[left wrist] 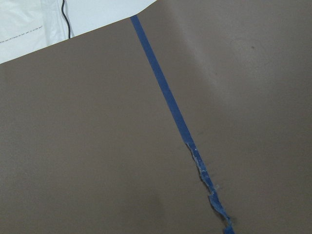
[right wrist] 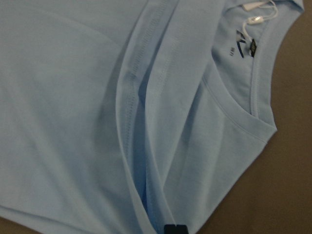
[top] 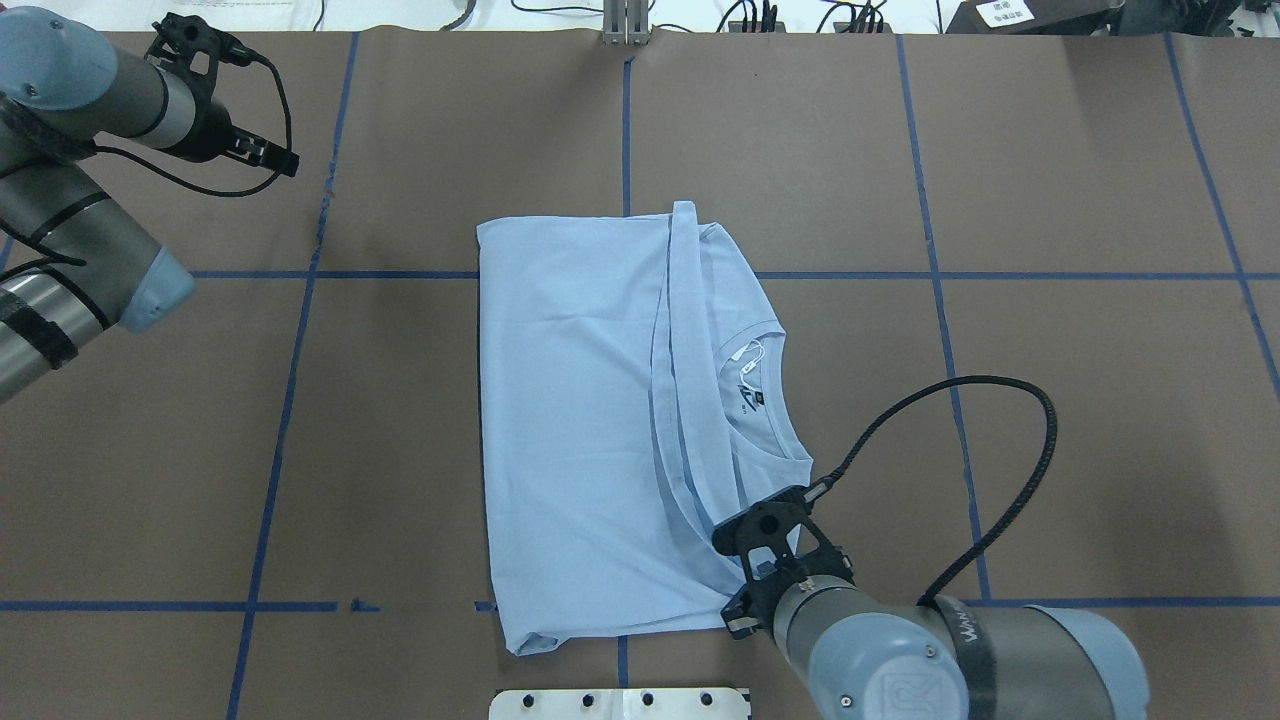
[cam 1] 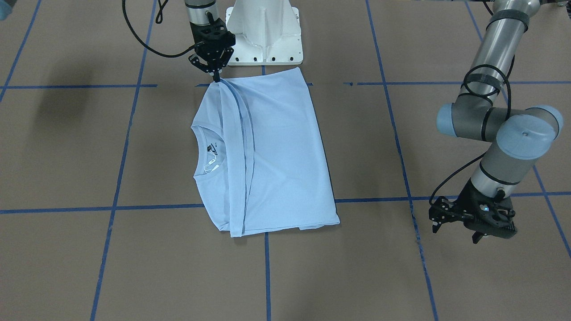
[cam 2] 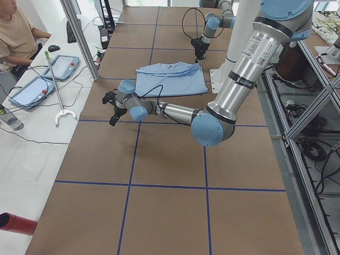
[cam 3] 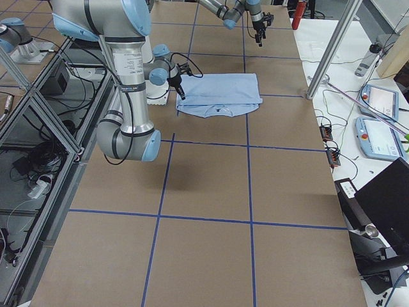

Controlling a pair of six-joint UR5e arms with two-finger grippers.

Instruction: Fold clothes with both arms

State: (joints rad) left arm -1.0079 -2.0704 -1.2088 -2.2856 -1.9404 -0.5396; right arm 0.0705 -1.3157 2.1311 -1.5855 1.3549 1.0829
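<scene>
Gripping the light blue short-sleeved T-shirt (cam 1: 276,156) at its hem corner, clamped right tool (cam 1: 217,78) should lift low; left tool (cam 1: 454,229) apart.

Left arm (cam 1: 490,58): silver-grey tube, light blue joint caps, black strap bands, thin black left-arm cable (cam 1: 446,180). Right arm (top: 1000,660): same build, embossed logo on one cap, black strap with white lettering, braided black right-arm cable (top: 980,378). Left gripper (cam 1: 455,232), right gripper (cam 1: 217,76): black open-frame linkages, pale screw heads. Pedestal base (cam 1: 263,31): white, dark bolt holes.
</scene>
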